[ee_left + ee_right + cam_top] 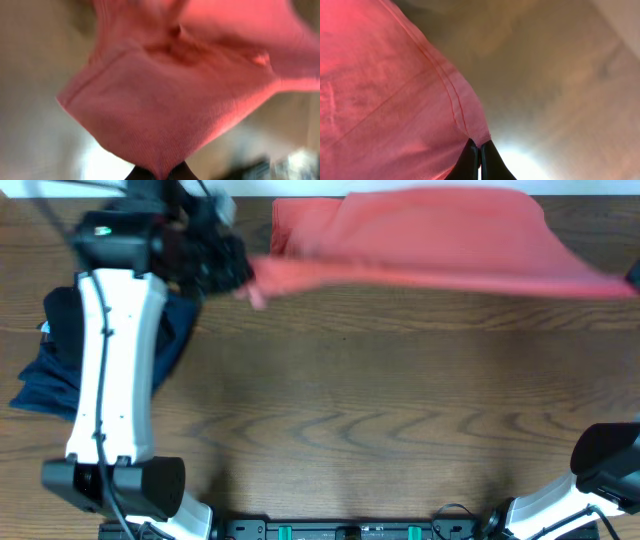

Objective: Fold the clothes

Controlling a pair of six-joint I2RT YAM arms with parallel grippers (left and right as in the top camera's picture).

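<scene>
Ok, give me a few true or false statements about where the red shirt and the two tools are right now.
1. The left tool is shut on the red shirt. True.
2. The shirt lies neatly folded in the middle. False: it stretches unfolded along the far side of the table.
3. A navy garment lies at the left, partly behind the left arm. True.
4. The right tool is open and empty. False: it pinches the shirt's hemmed edge.

Left tool [159,172]: fingers cropped by the bottom edge, background blurred. Right tool [480,149]: likewise cropped. T-shirt [440,240] between the tools is motion-smeared. Navy garment [35,380] beside left tool lies partly under the left arm [110,360].
</scene>
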